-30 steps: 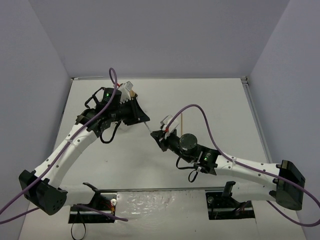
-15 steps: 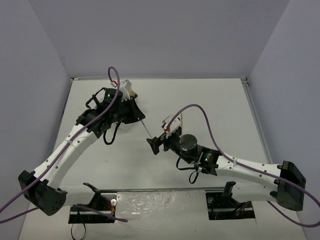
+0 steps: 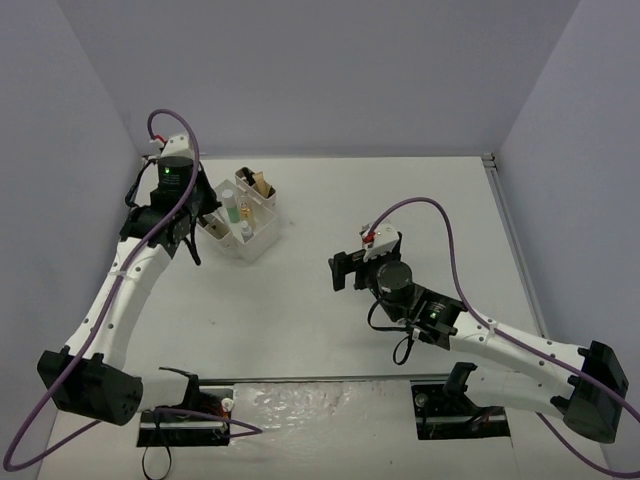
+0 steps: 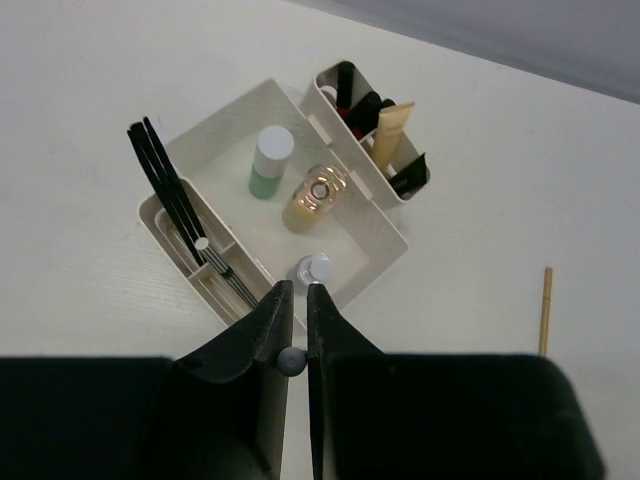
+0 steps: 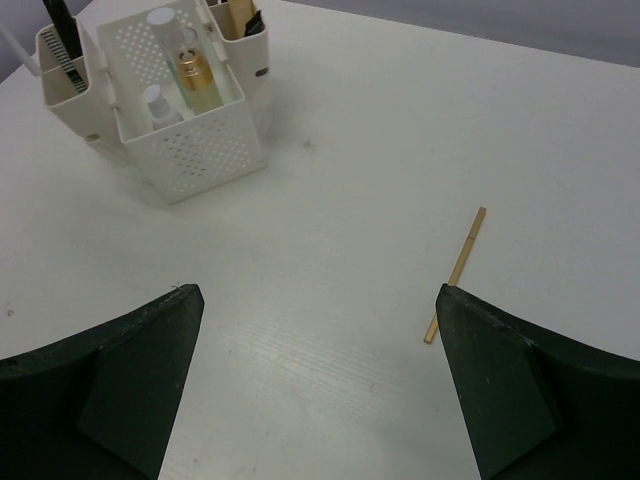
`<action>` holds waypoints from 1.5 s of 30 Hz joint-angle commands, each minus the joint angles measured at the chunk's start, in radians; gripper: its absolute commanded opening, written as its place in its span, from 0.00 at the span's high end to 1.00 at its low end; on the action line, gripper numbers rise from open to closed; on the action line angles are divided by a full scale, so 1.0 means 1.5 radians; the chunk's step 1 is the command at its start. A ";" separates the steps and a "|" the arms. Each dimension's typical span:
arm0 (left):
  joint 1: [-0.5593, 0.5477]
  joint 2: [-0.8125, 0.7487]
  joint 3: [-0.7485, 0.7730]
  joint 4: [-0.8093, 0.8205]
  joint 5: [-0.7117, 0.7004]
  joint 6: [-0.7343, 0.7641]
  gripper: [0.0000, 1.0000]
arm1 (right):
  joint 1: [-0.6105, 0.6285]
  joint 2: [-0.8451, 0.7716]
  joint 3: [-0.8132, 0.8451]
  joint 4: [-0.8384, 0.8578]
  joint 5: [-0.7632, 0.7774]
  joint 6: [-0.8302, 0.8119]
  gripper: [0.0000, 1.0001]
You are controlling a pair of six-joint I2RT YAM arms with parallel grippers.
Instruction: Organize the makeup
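Right gripper was spread wide, left gripper pressed together. Thin tan stick lying flat could be nudged aside if pinched off-centre.

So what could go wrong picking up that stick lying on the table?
1. The stick is thin and lies flat, so the open right end effector may push it along rather than grip it.
2. The black pencils lean out over the rim of the box; adding another could knock them out.
3. The shut left end effector hangs right by the pencil compartment; a descent might bump it.
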 commanded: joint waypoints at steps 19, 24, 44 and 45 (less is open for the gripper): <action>0.053 0.084 -0.080 0.220 -0.061 0.037 1.00 | -0.066 -0.040 -0.030 -0.028 0.028 0.048 0.00; 0.053 0.075 -0.095 0.214 -0.088 0.029 0.90 | -0.069 -0.034 -0.035 -0.031 0.038 0.059 0.00; 0.052 -0.051 -0.022 0.103 -0.081 0.053 0.08 | -0.233 0.210 0.069 -0.122 -0.031 0.185 0.11; 0.052 -0.061 -0.019 0.097 -0.082 0.058 0.06 | -0.237 0.235 0.081 -0.124 -0.034 0.188 0.11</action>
